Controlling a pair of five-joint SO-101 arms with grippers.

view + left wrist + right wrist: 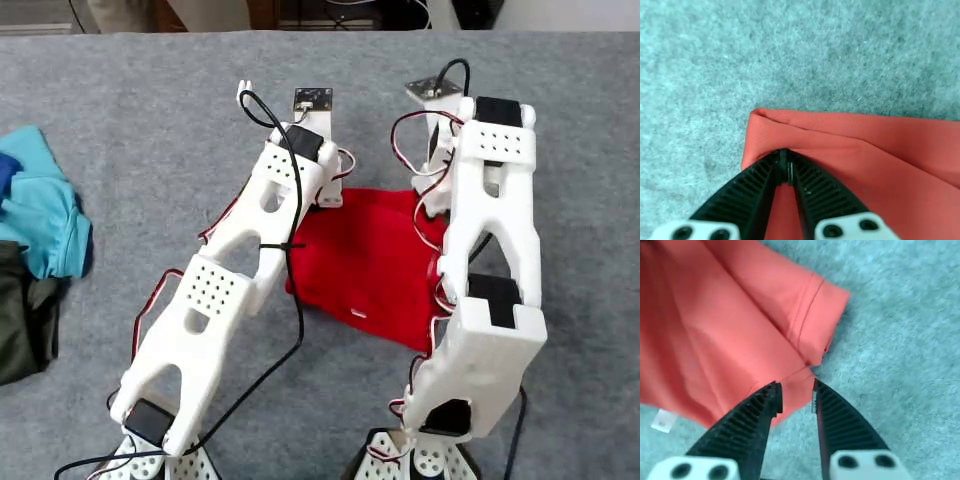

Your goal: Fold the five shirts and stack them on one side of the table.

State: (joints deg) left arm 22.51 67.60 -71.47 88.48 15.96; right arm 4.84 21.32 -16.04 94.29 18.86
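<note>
Both my grippers are at the red shirt (370, 262), mid-table on the grey table (150, 110).
My left gripper (785, 169) is clenched at the shirt's folded edge, seemingly pinching the fabric. My right gripper (796, 392) stands parted, one finger on either side of a hem corner. A teal shirt (45, 215) and a dark shirt (22, 320) lie bunched at my far left, in one heap.

Shirt (372, 262) lies at table (140, 120) centre (heap (38, 240) far left).
</note>
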